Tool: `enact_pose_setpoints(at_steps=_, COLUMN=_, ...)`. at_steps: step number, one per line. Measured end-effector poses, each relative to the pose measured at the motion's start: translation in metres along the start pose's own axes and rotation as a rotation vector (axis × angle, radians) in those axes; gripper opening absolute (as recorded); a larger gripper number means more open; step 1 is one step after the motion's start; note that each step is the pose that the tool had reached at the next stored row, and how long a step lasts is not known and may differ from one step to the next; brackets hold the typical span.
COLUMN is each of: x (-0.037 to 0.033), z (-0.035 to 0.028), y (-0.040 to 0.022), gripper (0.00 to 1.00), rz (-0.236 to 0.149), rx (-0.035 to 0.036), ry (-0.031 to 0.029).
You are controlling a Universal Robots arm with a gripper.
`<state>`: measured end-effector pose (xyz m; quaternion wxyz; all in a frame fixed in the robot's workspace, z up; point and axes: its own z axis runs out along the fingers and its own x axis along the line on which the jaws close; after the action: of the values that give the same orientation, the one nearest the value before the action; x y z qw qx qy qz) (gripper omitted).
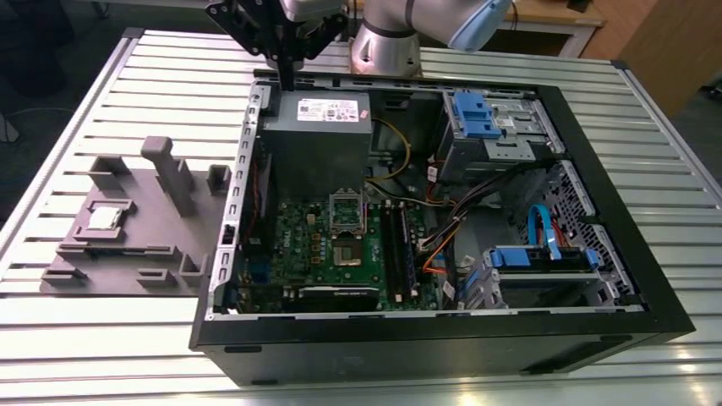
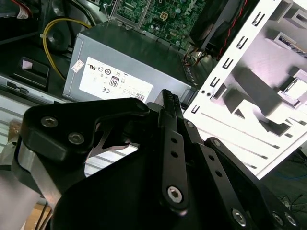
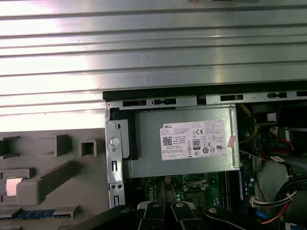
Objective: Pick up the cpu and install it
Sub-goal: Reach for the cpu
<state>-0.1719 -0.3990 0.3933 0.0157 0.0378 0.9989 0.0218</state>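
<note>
The cpu (image 1: 105, 217) is a small silvery square lying in a recess of the grey plastic fixture (image 1: 135, 245), on the table at the exterior view's left, outside the computer case. The first wrist view shows the cpu (image 3: 13, 186) in that recess, and the second wrist view shows the cpu (image 2: 293, 88) too. My gripper (image 1: 286, 80) hangs above the case's back edge, over the grey power supply (image 1: 316, 127), far from the cpu. Its black fingers (image 2: 165, 103) are together, shut on nothing. The green motherboard (image 1: 338, 245) with its metal-framed socket (image 1: 347, 209) lies inside the case.
The open black computer case (image 1: 631, 279) takes up the middle of the slatted metal table (image 1: 113, 101). Inside are cables, blue drive brackets (image 1: 474, 114) and a drive cage (image 1: 542, 262). Upright grey posts (image 1: 164, 165) rise from the fixture near the cpu.
</note>
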Motion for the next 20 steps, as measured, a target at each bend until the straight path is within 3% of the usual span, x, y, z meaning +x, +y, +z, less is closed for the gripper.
enact_pose_setpoints(at_steps=20, x=0.0088, z=-0.0003, y=-0.0006, gripper=0.1, rz=0.0, rx=0.0, ry=-0.0008)
